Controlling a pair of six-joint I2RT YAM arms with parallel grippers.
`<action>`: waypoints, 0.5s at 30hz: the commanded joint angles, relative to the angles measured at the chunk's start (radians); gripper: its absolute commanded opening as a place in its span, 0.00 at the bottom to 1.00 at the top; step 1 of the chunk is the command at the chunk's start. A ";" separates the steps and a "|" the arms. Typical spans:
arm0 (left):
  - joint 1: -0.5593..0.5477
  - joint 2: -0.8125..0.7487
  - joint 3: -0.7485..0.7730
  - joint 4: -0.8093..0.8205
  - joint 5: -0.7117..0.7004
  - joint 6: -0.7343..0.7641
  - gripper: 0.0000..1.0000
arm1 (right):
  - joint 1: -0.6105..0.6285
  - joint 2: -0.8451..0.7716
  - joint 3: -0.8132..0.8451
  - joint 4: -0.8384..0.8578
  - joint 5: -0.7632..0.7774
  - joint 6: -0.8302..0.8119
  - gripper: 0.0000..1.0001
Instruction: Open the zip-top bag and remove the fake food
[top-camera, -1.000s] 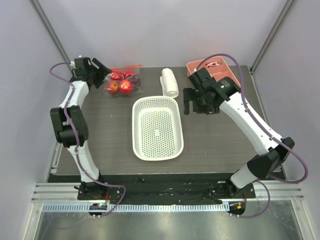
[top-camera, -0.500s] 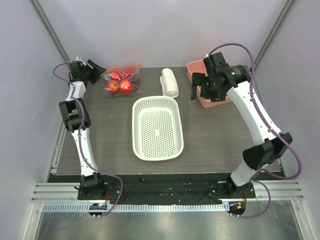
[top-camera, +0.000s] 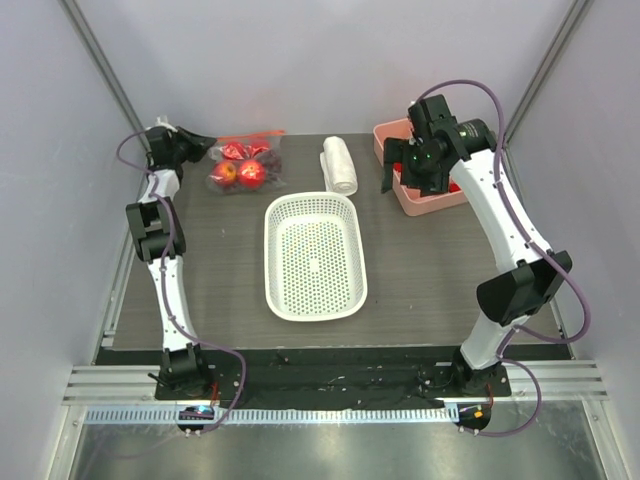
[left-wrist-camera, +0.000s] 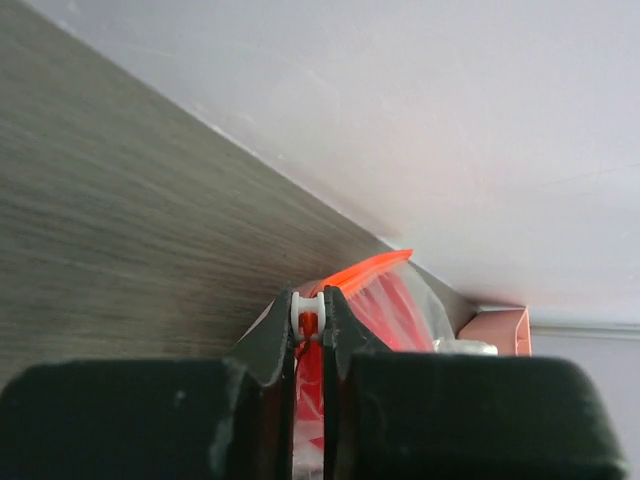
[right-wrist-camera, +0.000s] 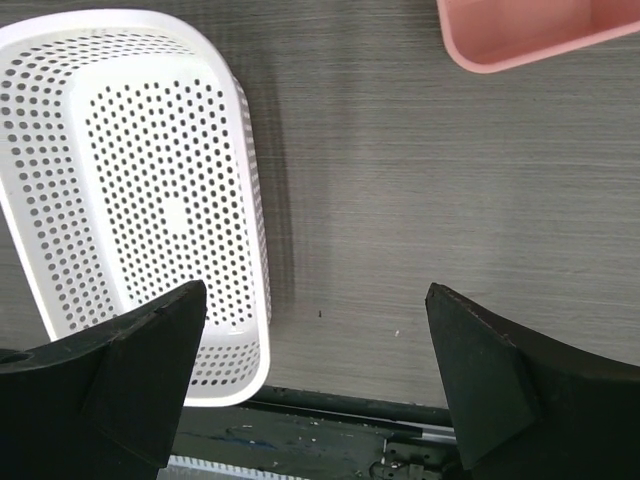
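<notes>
The zip-top bag (top-camera: 243, 163) lies at the back left of the table with its orange-red zip strip (top-camera: 251, 135) along the far side. Red fake food (top-camera: 240, 173) shows through the clear plastic. My left gripper (top-camera: 197, 146) is at the bag's left end, shut on the white zip slider (left-wrist-camera: 308, 314); the left wrist view shows the slider pinched between the fingertips, with the bag (left-wrist-camera: 392, 298) stretching away behind. My right gripper (top-camera: 388, 178) hangs open and holds nothing, raised beside the pink tray (top-camera: 430, 204).
A white perforated basket (top-camera: 315, 255) stands mid-table, also under the right wrist camera as the basket (right-wrist-camera: 130, 180). A rolled white towel (top-camera: 340, 165) lies behind it. The pink tray (right-wrist-camera: 520, 30) sits at the back right. Walls close off the back and sides.
My left gripper has come down to the bag's end and closed on the zip slider. My right arm has moved back toward the pink tray, still open.
</notes>
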 joint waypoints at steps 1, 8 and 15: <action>0.003 -0.147 -0.040 -0.063 -0.009 0.051 0.00 | 0.015 0.036 0.072 0.033 -0.079 -0.033 0.96; -0.014 -0.524 -0.276 -0.323 -0.208 0.191 0.00 | 0.202 0.217 0.279 0.092 0.019 -0.048 0.96; -0.033 -0.817 -0.513 -0.534 -0.377 0.189 0.00 | 0.333 0.159 -0.072 0.708 -0.102 -0.136 0.96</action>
